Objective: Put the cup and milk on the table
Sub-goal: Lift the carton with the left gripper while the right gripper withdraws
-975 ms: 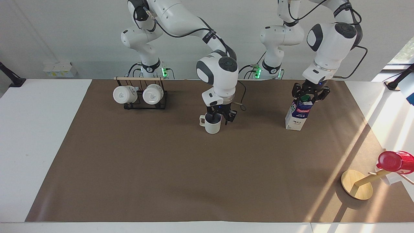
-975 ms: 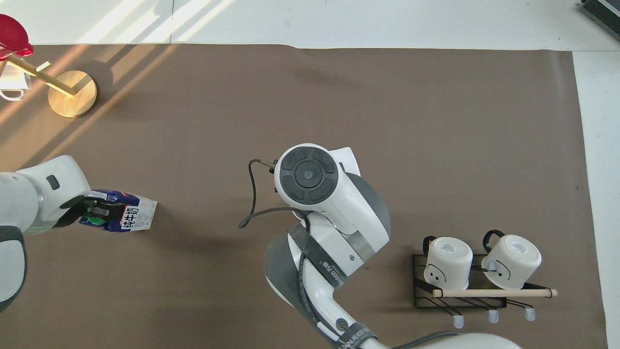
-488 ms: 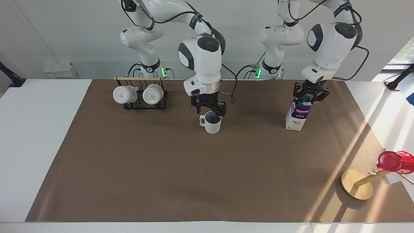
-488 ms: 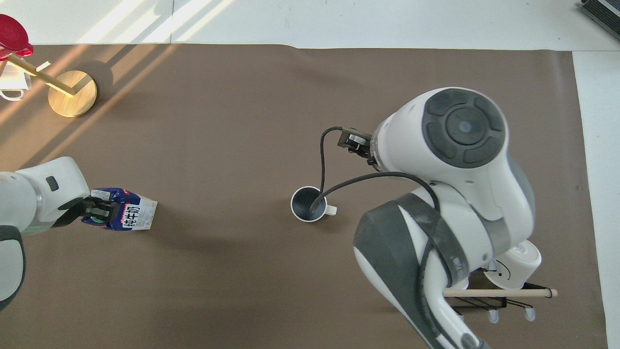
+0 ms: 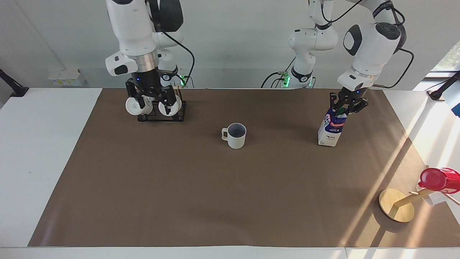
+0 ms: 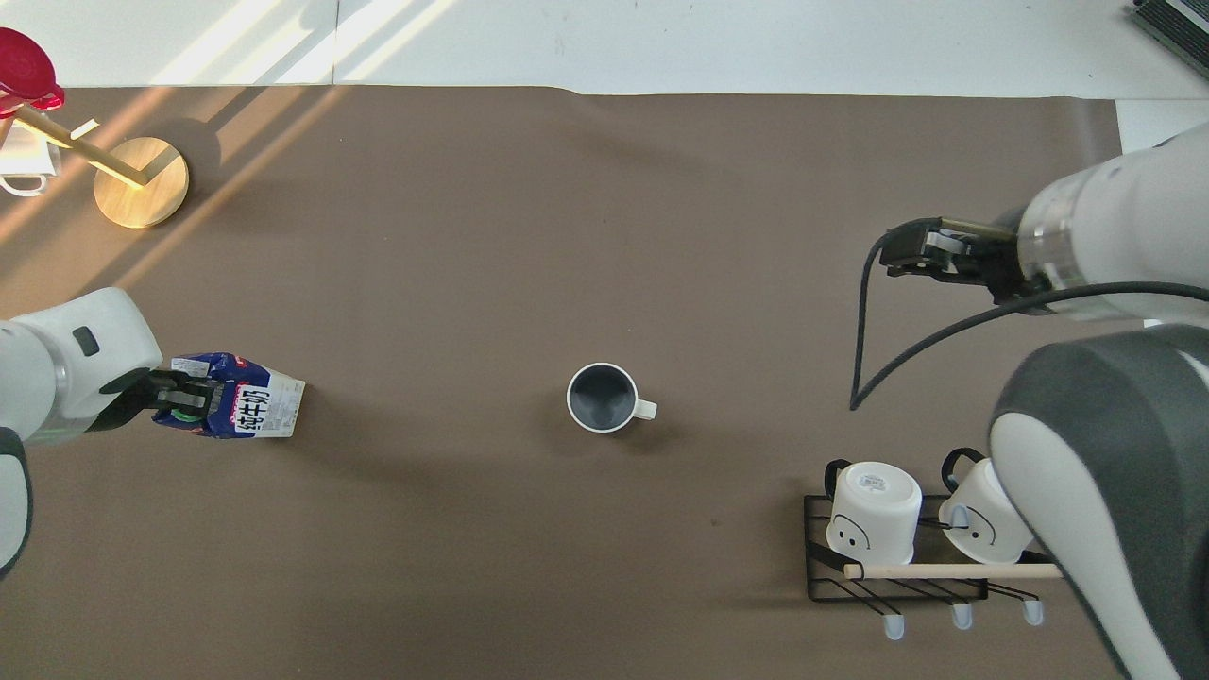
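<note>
Brown mat [image 5: 179,187] covers your table [image 5: 46,144], where the cup [image 5: 236,135] stands alone and upright mid-mat. Your left gripper [image 5: 345,106] clamps the top of the milk [image 5: 331,128], which stands slightly tilted on the mat toward the left arm's end, level with the cup. Your right gripper [image 5: 151,100] hangs spread wide and empty high over the mat in front of the mug rack [image 5: 161,109]. You also see a red cup [image 5: 439,180] on a wooden stand [image 5: 396,205] at the mat's corner.
</note>
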Available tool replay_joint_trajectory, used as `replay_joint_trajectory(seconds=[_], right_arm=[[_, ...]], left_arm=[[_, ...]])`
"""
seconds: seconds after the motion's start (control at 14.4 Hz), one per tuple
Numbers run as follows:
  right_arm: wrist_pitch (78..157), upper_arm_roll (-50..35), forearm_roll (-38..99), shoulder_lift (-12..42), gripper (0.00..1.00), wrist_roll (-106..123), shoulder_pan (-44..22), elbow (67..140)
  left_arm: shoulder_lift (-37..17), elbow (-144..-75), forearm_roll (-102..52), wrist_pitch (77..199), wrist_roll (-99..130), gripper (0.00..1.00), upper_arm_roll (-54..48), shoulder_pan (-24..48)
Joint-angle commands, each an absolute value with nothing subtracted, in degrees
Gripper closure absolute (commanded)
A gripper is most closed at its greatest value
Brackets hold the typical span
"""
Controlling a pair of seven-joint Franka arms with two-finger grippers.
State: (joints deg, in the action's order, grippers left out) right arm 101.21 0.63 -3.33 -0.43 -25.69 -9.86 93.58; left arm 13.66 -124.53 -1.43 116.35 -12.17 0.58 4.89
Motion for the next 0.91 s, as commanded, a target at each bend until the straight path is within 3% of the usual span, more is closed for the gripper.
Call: replay_joint_trajectory(seconds=[0.0,0.42,0.84], right_arm=[[100.3,0.0,-2.6,-2.8,0.00,-20.2,-5.6,94.2],[91.7,0.1,-3.5,-3.3,0.00,-13.6,-1.0,88.8],[86.0,0.0,-3.3,-2.1,0.00,-10.6,-0.8,85.3]], left_arm=[[11.0,-117.8,-1.8,109.8,-5.6,0.61,0.2,5.5],[10.7,-114.3,-6.3,104.7,16.0,0.61,-0.6,15.7],[10.3,-115.0,-6.2,112.0,28.6,0.61,-0.9,26.5]])
